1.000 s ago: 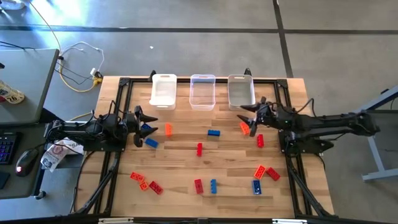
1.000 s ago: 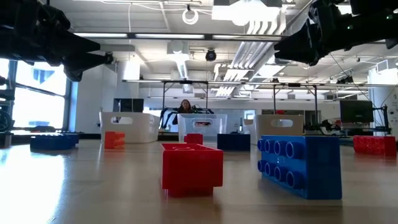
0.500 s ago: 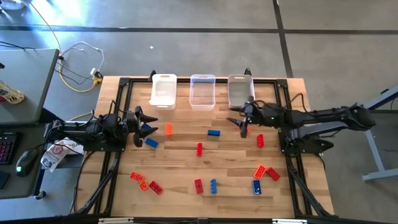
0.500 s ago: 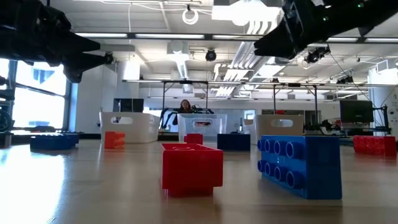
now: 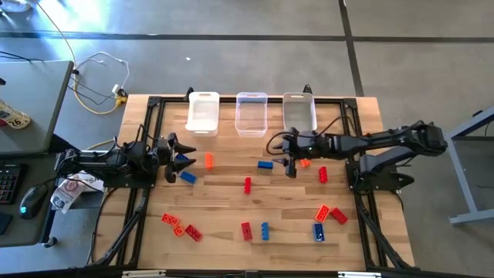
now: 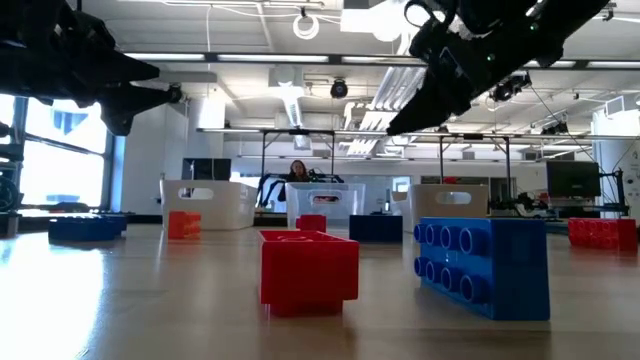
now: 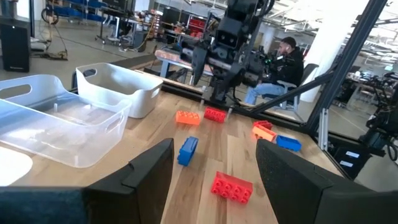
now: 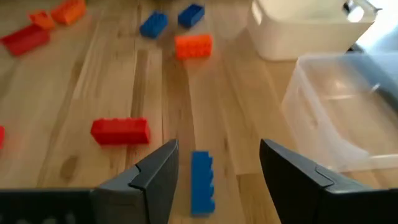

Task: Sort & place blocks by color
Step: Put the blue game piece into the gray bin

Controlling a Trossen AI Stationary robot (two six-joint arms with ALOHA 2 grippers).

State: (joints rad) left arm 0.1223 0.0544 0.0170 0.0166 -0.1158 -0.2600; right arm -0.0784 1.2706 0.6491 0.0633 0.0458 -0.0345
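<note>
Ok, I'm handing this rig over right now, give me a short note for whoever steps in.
Right gripper: open, empty, reaching across mid-table above the blue block; that block shows between its fingers in the right wrist view.
Left gripper: open, empty, waiting at the table's left edge near two blue blocks.
Bins: all three at the far edge look empty.
Blocks: all loose on the table. Two orange, two red and three blue blocks lie mid-table; the rest sit along the near edge.
Done: nothing sorted.
Left: every block.
</note>
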